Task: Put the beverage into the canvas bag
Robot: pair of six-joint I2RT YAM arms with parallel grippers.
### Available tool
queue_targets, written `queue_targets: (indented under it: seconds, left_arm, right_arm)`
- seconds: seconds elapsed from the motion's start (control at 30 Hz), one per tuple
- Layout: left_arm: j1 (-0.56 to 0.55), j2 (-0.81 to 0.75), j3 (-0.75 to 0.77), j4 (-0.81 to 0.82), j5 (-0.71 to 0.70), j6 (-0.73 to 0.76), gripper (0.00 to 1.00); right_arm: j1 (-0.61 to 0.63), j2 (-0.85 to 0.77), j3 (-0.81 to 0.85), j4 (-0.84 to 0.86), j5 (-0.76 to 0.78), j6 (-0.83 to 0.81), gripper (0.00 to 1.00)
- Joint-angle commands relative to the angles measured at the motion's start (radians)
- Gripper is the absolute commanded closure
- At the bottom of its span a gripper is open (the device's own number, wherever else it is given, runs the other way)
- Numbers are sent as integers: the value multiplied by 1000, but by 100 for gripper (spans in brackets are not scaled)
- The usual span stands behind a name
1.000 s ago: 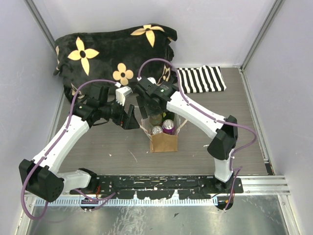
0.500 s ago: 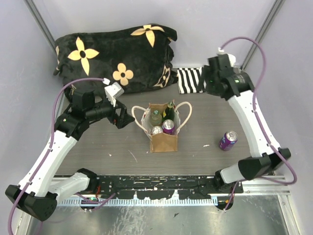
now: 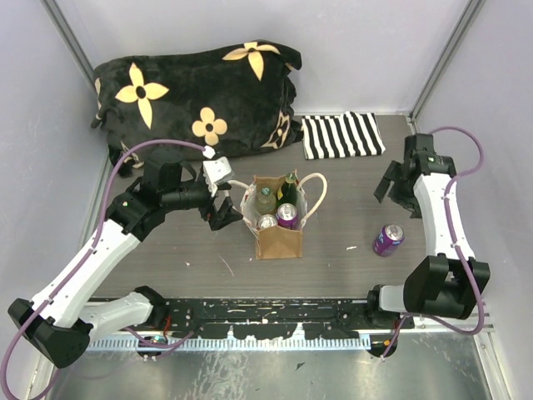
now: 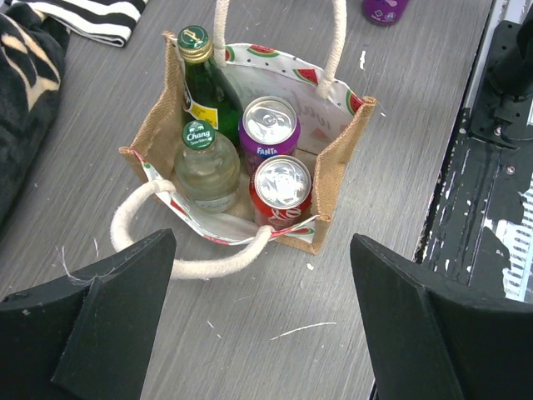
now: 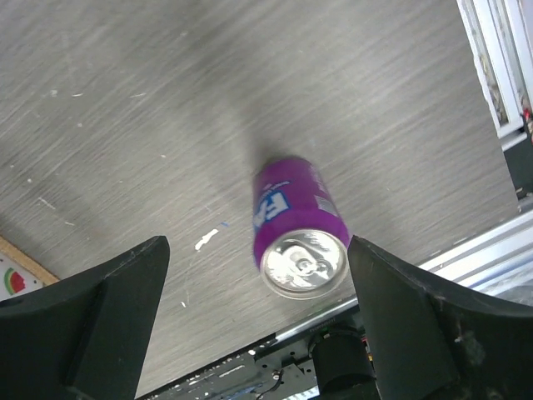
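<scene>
The tan canvas bag (image 3: pixel 279 243) stands open mid-table with cream rope handles. It holds a green bottle (image 4: pixel 200 87), a clear Chang bottle (image 4: pixel 202 167), a purple Fanta can (image 4: pixel 268 125) and a red cola can (image 4: pixel 281 190). A second purple Fanta can (image 3: pixel 388 239) stands upright on the table to the bag's right. My left gripper (image 3: pixel 223 213) is open and empty just left of the bag (image 4: pixel 346 154). My right gripper (image 3: pixel 391 190) is open and empty above and behind the loose can (image 5: pixel 298 229), which shows between its fingers.
A black flowered cushion (image 3: pixel 200 92) lies at the back left. A black-and-white striped cloth (image 3: pixel 343 135) lies at the back right. A metal rail (image 3: pixel 333 312) with the arm bases runs along the near edge, close to the loose can.
My right arm has swung from over the bag out to the right and now hangs over the loose purple can. My left gripper has moved closer to the bag's left side.
</scene>
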Motion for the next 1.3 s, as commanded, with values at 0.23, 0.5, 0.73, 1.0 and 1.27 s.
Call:
queue_targets:
  seconds: [0.23, 0.5, 0.73, 1.0, 1.27]
  left_arm:
    - [-14, -12, 11, 19, 9, 28, 7]
    - [-14, -16, -1, 22, 6, 31, 6]
    - [-14, -10, -5, 21, 9, 33, 6]
    - [-15, -3, -3, 18, 11, 34, 6]
    - [-16, -7, -10, 13, 11, 38, 6]
  right_arm:
    - [-220, -107, -148, 53, -181, -85, 0]
    - [-226, -124, -221, 76, -224, -92, 0]
    - [-226, -193, -295, 103, -194, -83, 0]
    - [-226, -170, -343, 133, -242, -69, 9]
    - [-226, -151, -344, 144, -225, -78, 19]
